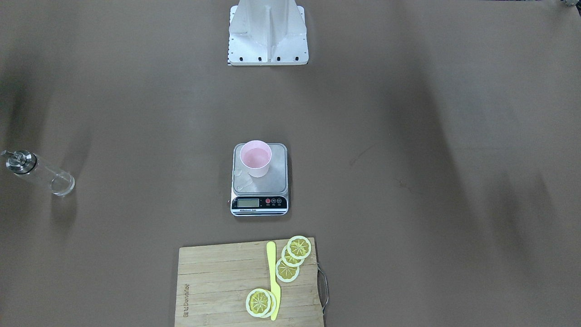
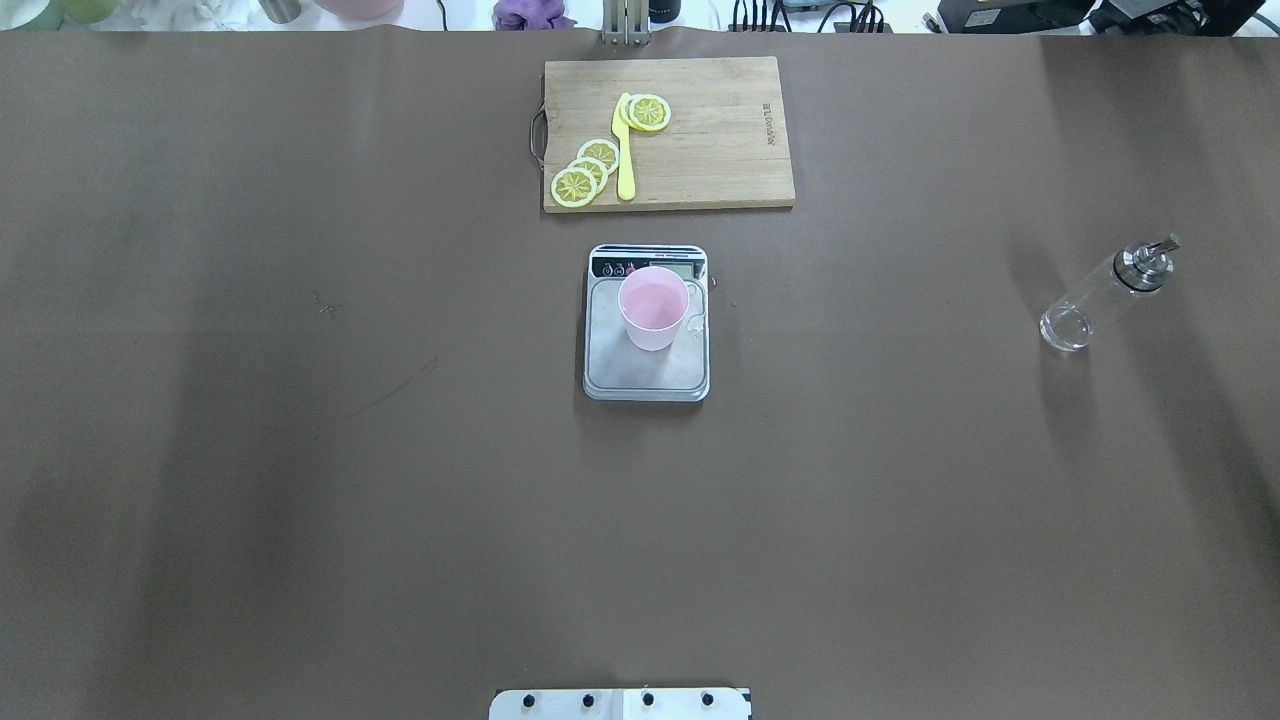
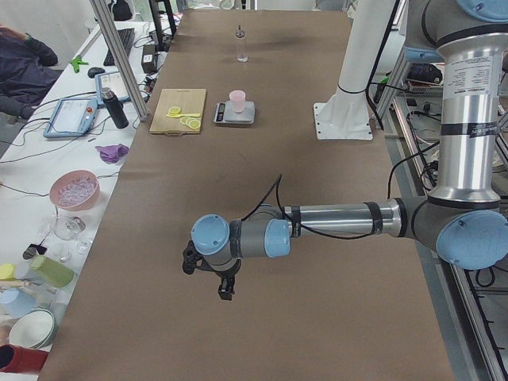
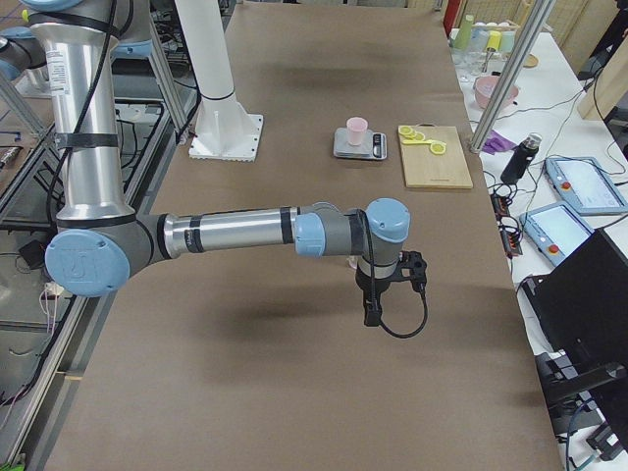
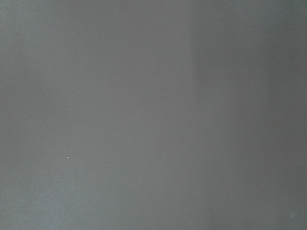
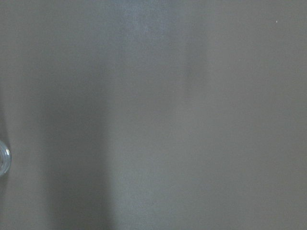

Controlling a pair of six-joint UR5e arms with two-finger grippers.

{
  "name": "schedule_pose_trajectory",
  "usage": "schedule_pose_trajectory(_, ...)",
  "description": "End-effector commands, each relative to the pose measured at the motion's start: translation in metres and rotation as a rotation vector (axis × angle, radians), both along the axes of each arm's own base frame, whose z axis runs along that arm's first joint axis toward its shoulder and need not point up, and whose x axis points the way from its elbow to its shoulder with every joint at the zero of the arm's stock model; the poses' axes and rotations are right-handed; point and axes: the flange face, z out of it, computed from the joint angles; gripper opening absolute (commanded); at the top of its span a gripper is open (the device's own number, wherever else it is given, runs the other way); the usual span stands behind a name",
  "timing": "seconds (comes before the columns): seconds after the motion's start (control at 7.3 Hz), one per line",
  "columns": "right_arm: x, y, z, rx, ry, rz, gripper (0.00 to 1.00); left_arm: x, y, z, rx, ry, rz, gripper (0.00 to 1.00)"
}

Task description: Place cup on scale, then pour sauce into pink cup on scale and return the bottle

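Observation:
The pale pink cup (image 1: 256,159) (image 2: 653,308) stands upright on the steel platform of the scale (image 1: 273,179) (image 2: 640,375), at the table's middle. Upright on the table far to my right is the clear bottle (image 1: 38,172) (image 2: 1105,297) with its metal pourer cap, and nothing touches it. Its glass rim (image 6: 3,160) shows at the left edge of the right wrist view. My left gripper (image 3: 225,287) and right gripper (image 4: 371,309) hang over bare table near the ends. Both show only in the side views, so I cannot tell whether they are open or shut.
A wooden cutting board (image 1: 218,290) (image 2: 720,150) with lemon slices and a yellow knife lies beyond the scale. The white robot pedestal (image 1: 268,34) stands at my side. A side bench (image 3: 48,238) holds bowls, cups and tablets, with a person (image 3: 24,67) there.

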Motion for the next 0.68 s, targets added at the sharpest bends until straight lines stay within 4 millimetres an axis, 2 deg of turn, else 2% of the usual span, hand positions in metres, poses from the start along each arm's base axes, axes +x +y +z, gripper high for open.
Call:
schedule_pose_trajectory(0.0, 0.0001, 0.0017, 0.0024, -0.005, 0.000, 0.000, 1.00, 0.0000, 0.0002, 0.0009, -0.002, -0.001, 0.000, 0.98)
schedule_pose_trajectory(0.55, 0.0016, 0.0079, 0.0110, -0.018, 0.015, 0.000, 1.00, -0.0003, 0.0005, 0.0027, -0.006, -0.006, 0.000, 0.98)
